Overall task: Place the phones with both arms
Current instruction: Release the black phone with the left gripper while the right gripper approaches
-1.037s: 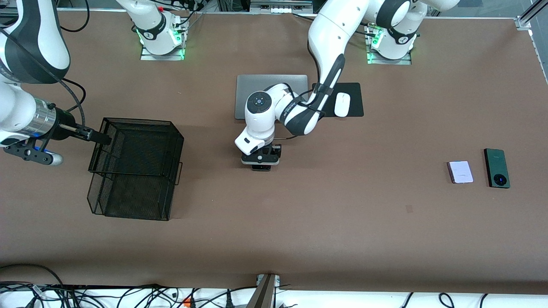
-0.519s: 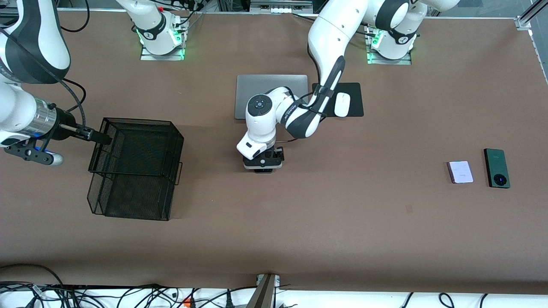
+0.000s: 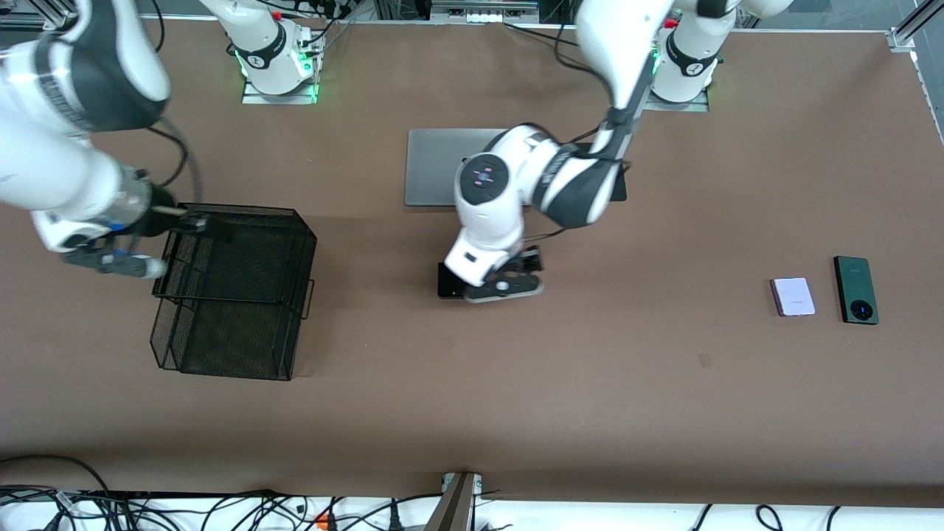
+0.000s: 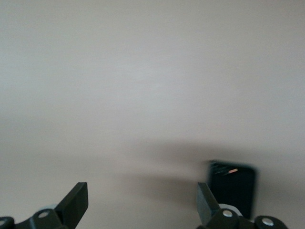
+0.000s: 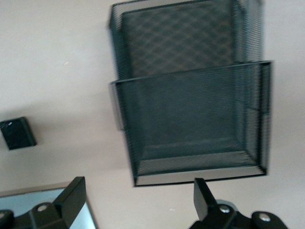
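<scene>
Black phone (image 3: 450, 281) released; left tool (image 3: 509, 284) lifted, open.

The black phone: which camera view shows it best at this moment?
The right wrist view shows the black phone whole, lying flat on the table with nothing over it. In the front view the left gripper covers part of it. In the left wrist view one finger hides its corner.
</scene>
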Controlling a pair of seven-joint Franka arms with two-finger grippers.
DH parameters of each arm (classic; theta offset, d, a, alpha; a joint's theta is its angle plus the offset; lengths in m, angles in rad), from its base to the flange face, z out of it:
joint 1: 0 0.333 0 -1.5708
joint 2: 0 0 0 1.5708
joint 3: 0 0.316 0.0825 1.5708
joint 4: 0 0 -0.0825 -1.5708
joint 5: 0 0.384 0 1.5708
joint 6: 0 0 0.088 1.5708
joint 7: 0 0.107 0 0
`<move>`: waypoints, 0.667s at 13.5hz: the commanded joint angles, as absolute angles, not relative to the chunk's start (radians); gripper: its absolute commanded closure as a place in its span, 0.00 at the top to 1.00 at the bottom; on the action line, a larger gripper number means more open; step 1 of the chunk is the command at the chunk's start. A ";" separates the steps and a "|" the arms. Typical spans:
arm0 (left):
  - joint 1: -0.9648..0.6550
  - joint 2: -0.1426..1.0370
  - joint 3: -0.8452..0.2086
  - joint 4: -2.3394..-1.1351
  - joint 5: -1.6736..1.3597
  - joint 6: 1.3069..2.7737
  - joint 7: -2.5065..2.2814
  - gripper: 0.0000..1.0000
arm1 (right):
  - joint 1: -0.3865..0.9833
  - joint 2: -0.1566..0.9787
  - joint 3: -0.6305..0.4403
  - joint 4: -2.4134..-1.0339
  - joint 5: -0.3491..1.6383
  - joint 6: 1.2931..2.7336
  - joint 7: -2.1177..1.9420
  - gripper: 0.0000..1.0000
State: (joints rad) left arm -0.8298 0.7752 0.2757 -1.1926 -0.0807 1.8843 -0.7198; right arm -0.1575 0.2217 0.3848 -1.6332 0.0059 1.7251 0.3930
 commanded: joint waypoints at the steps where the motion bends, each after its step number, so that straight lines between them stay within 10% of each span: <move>1: -0.757 0.652 0.265 -1.351 -0.066 1.813 -0.527 1.00 | -0.040 0.273 0.393 -1.621 0.012 1.768 0.445 1.00; 9: -0.444 0.462 0.265 -1.617 0.110 1.845 0.003 1.00 | 0.282 0.651 0.388 -1.459 -0.158 2.132 0.731 1.00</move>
State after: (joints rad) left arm -0.5051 0.5351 0.2844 -1.5295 0.0737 1.8076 -0.0992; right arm 0.2221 0.5207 0.3962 -1.5555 -0.0914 2.0807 0.6512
